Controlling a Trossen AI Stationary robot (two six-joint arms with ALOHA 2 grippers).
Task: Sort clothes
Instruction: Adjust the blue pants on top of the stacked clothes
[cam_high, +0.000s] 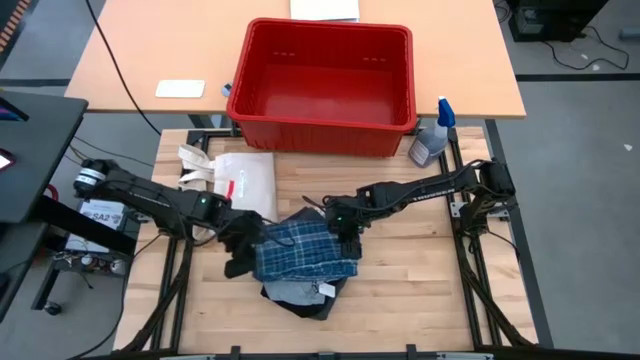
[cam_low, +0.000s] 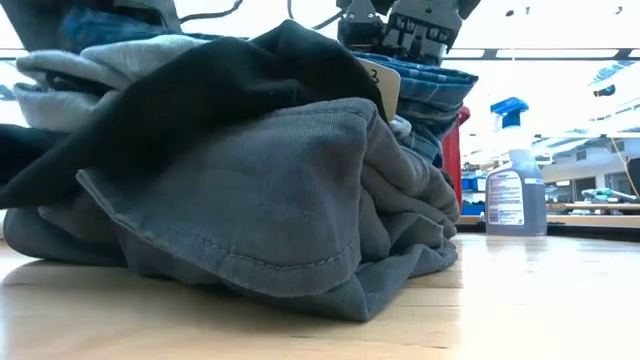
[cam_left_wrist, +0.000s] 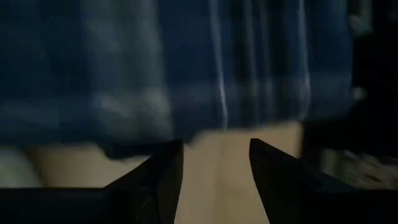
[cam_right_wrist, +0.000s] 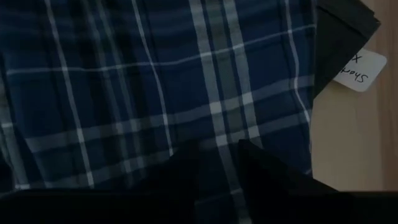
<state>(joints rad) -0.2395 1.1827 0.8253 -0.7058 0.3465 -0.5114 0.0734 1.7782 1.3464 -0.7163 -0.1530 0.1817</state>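
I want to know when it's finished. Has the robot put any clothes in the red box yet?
Not yet. The red bin looks empty, so nothing seems sorted. All the clothes are in one pile: the plaid piece on top, the grey shorts underneath. The left gripper and right gripper are at opposite edges of the plaid piece. Whether either grips it is unclear. The whole pile remains.

Red bin (cam_high: 322, 85), spray bottle (cam_high: 432, 140), cream tote bag (cam_high: 240, 183).

The heaped clothes (cam_high: 300, 265) fill the table (cam_high: 420, 300) centre; bare wood lies open on either side.
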